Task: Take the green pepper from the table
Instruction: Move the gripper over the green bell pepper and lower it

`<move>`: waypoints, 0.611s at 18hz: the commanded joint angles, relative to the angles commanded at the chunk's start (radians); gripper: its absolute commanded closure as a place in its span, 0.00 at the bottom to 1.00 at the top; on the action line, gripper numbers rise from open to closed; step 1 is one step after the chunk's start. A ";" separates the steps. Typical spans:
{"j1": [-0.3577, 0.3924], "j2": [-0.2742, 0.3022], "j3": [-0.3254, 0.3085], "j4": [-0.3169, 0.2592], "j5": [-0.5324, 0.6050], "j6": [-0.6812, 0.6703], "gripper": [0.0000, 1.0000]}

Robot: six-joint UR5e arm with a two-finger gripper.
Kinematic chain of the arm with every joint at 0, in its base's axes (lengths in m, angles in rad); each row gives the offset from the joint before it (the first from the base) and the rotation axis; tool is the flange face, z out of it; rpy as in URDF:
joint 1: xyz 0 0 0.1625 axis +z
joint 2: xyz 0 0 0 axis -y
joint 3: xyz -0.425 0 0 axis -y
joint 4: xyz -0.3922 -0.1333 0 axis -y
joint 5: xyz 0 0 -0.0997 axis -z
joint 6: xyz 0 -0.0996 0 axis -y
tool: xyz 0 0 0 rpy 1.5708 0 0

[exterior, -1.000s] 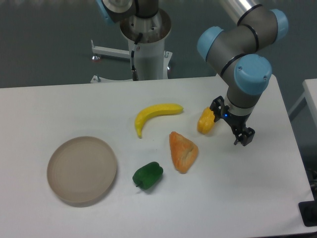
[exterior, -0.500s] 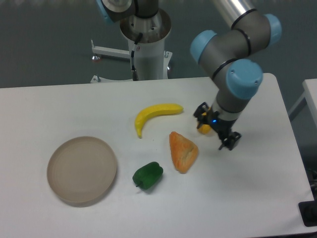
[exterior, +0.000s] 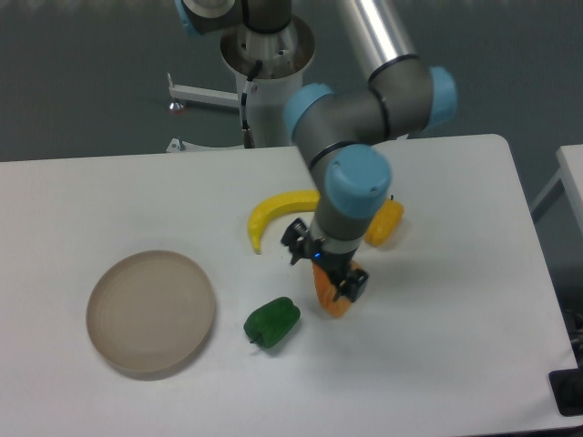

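A white bench (exterior: 109,191) with a green pepper (exterior: 271,322) lying on it, free and untouched. The robot's jaws (exterior: 325,269) hang above an orange wedge-shaped toy (exterior: 332,296), up and to the right of the pepper and near it; they look parted, gripping nothing. The pepper's long axis runs slantwise, its far end pointing toward the jaws. A beige plate (exterior: 150,312) sits to the pepper's left, a banana (exterior: 278,212) beyond it.
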 joint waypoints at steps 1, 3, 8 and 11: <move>-0.002 -0.005 -0.003 0.002 0.000 0.000 0.00; -0.003 -0.003 -0.005 0.002 -0.002 0.005 0.00; -0.025 -0.005 -0.008 0.003 -0.002 0.005 0.00; -0.026 -0.012 -0.009 0.014 -0.002 0.002 0.00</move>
